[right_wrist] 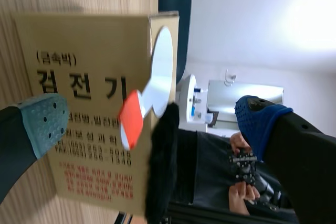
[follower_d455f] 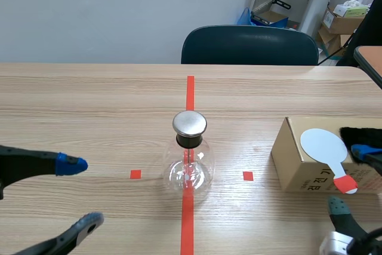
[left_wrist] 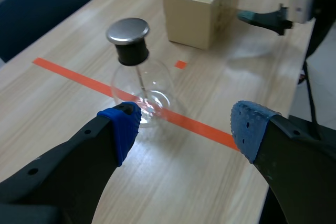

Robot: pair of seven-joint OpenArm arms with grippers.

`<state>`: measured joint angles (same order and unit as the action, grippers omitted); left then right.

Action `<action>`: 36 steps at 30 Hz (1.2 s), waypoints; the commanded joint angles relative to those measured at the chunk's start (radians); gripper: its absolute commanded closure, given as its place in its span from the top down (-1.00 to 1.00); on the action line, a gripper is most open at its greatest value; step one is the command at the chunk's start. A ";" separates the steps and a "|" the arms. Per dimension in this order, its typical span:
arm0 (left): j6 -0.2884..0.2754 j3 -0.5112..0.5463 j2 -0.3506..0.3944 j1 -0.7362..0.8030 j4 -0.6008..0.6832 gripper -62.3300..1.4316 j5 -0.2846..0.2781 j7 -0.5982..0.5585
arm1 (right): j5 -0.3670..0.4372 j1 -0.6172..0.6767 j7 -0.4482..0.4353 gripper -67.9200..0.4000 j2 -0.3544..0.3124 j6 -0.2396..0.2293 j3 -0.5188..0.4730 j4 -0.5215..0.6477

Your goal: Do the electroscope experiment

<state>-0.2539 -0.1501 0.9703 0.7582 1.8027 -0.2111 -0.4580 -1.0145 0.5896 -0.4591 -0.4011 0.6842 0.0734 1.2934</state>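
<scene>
electroscope flask just ahead of the parted left tool; right tool likewise parted, seemingly astride the white paddle

Lab-like office: taped table, chair, stored boxes.

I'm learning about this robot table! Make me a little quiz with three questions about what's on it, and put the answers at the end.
1. True or false: the glass flask stands on the long red tape line.
2. Where does the white paddle lie? A) on top of the cardboard box B) on the floor C) inside the flask
3. Fill in: the left gripper has its fingers ____.
Key: 1 true; 2 A; 3 open.
</scene>
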 commanded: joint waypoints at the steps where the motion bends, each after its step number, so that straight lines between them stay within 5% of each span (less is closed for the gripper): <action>1: 0.014 0.002 0.021 0.038 0.024 0.28 -0.010 -0.037 | 0.003 -0.012 -0.006 1.00 -0.029 0.011 0.003 -0.003; 24: 0.035 0.050 0.050 0.156 0.024 0.27 0.013 -0.139 | 0.042 -0.036 -0.032 0.97 -0.073 0.011 0.004 -0.030; 36: 0.034 0.050 0.050 0.156 0.024 0.27 0.013 -0.211 | 0.026 -0.036 -0.034 -0.19 -0.073 0.011 0.004 -0.030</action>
<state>-0.2173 -0.0978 1.0306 0.9169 1.8027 -0.1917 -0.6559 -0.9955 0.5549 -0.4961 -0.4576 0.6846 0.0929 1.2491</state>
